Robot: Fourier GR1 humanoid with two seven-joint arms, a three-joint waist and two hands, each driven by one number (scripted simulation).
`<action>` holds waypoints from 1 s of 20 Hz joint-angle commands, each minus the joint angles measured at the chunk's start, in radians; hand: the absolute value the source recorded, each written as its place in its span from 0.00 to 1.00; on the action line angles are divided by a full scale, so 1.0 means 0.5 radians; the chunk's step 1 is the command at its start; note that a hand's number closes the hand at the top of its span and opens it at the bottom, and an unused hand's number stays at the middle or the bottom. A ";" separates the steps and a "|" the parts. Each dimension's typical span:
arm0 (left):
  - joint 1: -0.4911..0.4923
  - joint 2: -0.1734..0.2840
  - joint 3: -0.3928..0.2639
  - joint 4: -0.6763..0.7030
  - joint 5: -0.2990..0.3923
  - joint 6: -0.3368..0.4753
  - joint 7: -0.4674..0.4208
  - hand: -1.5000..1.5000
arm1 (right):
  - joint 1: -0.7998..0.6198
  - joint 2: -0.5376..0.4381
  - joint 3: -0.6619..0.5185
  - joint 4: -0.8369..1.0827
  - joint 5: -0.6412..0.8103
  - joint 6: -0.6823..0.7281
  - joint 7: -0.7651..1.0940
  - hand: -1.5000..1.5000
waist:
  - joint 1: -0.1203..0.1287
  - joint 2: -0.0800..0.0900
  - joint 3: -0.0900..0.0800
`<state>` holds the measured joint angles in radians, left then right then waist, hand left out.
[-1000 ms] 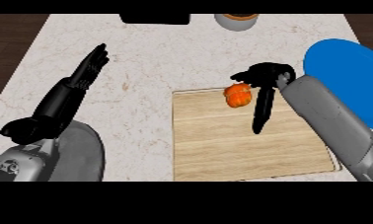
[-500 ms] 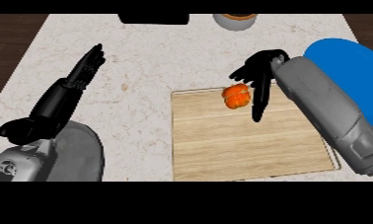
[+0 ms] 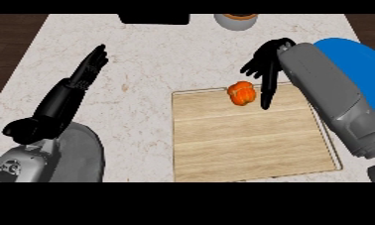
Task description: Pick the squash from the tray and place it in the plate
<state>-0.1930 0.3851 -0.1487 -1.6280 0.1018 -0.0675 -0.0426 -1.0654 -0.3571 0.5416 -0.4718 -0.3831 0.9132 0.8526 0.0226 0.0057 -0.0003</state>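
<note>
Right forearm [image 3: 322, 95] hides most of the blue plate [image 3: 351, 55].

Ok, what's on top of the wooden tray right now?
Only the orange squash, near the far edge of the tray. The right robot hand and forearm overhang the tray's right side, hiding part of it.

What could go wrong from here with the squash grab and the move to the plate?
1. The black right hand sits beside the small orange squash, fingers not curled round it; closing could nudge it away.
2. The squash lies at the far edge of the light wooden tray, so a push may roll it onto the pale speckled counter.
3. The grey right forearm covers much of the blue plate, so placement may be hard to judge.
</note>
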 commanded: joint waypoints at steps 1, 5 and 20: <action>-0.009 0.025 0.074 0.029 0.046 -0.076 -0.006 0.50 | -0.059 0.075 -0.022 0.237 0.078 0.146 0.014 0.00 | 0.019 0.010 0.001; -0.030 -0.028 0.041 -0.066 -0.013 -0.031 0.122 0.50 | -0.015 0.099 -0.026 0.169 0.094 0.253 0.077 0.00 | -0.025 -0.009 0.001; 0.061 -0.071 0.095 -0.106 -0.104 -0.046 0.050 0.50 | 0.243 0.283 0.031 0.123 0.198 0.336 0.060 0.00 | -0.043 -0.018 0.000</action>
<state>-0.1718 0.3518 -0.1037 -1.6575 0.0612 -0.0907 -0.0174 -1.0028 -0.2563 0.5460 -0.4302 -0.2851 1.0409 0.8067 0.0054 -0.0208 -0.0097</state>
